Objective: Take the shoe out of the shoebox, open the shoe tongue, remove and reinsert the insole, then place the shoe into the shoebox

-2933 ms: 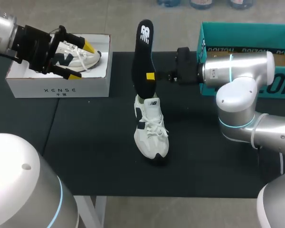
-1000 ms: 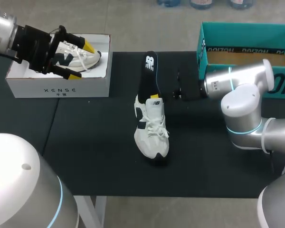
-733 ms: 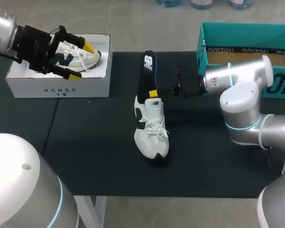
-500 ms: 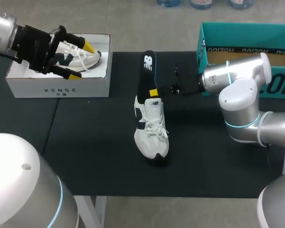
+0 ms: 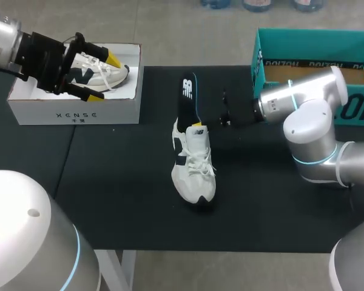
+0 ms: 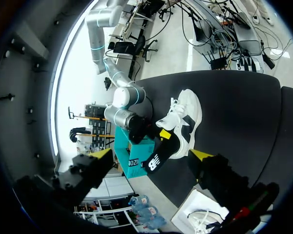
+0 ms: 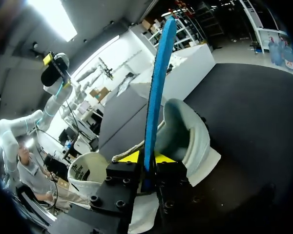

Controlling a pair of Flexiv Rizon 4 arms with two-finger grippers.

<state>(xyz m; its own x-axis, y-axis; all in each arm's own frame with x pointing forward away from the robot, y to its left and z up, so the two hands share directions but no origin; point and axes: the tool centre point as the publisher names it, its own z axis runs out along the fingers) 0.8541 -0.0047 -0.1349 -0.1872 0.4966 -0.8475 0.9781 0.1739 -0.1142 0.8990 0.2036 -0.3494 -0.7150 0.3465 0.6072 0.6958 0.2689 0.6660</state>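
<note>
Right gripper (image 7: 147, 160) is clamped on the insole (image 7: 157, 83), held edge-on between its yellow tips. It has brought the insole down from well above the table, so the front end now sits in the mouth of the shoe (image 5: 193, 167) and the heel end slants up behind. Reinsertion looks under way, not finished. The right arm reaches in level from beside the teal box (image 5: 309, 42). Far off, the left gripper (image 5: 103, 77) hangs with fingers spread over the white box (image 5: 73, 110), where a second shoe (image 5: 100, 70) lies.

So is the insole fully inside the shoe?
Partly: one end of the insole sits in the shoe; the rest sticks out, held by the right gripper.
</note>
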